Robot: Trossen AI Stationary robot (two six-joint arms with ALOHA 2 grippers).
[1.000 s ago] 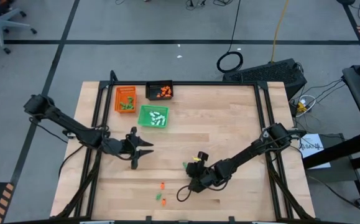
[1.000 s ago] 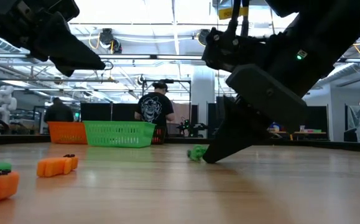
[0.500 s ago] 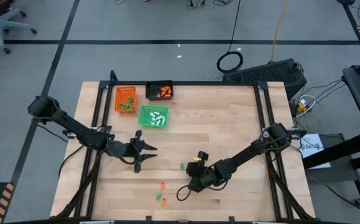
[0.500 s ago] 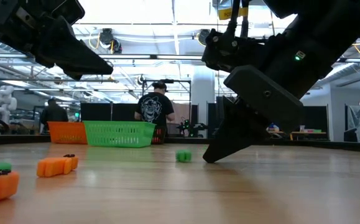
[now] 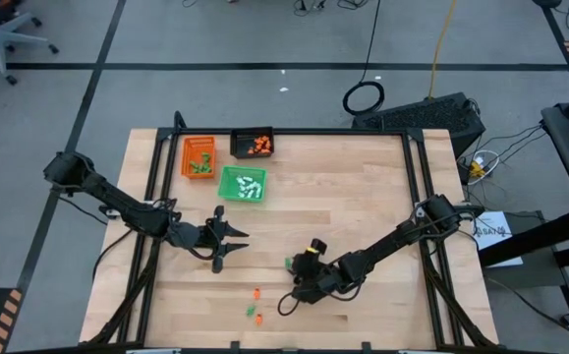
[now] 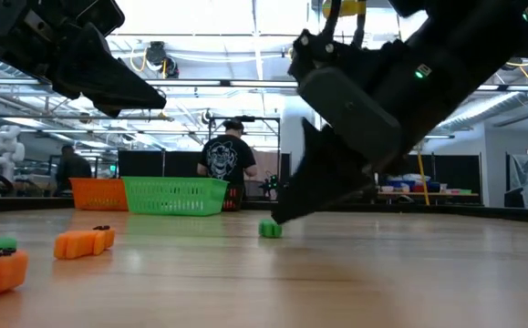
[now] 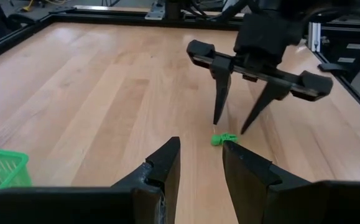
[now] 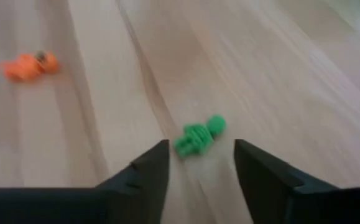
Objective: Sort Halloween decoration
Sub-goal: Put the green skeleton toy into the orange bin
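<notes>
Right hand: my right hand (image 7: 234, 124) hangs open over the table (image 5: 363, 197), fingertips astride a green piece (image 8: 198, 137).
Green piece: on the wood, unheld, long axis slanting across the gap.
Left hand: left hand (image 5: 227, 241) open, farther off.
Room: bare wood around; orange pieces (image 5: 256, 293) lie nearer the front edge.

A wooden table (image 5: 363, 197) carries three small trays near its far left corner: an orange tray (image 5: 199, 155), a black tray (image 5: 253, 144), a green tray (image 5: 243, 184); the left gripper (image 5: 227, 241) hovers mid-left; the right gripper (image 5: 297, 285) sits low at centre, beside a tiny green piece (image 5: 288, 263); more small pieces (image 5: 256, 305) lie near the front edge.
</notes>
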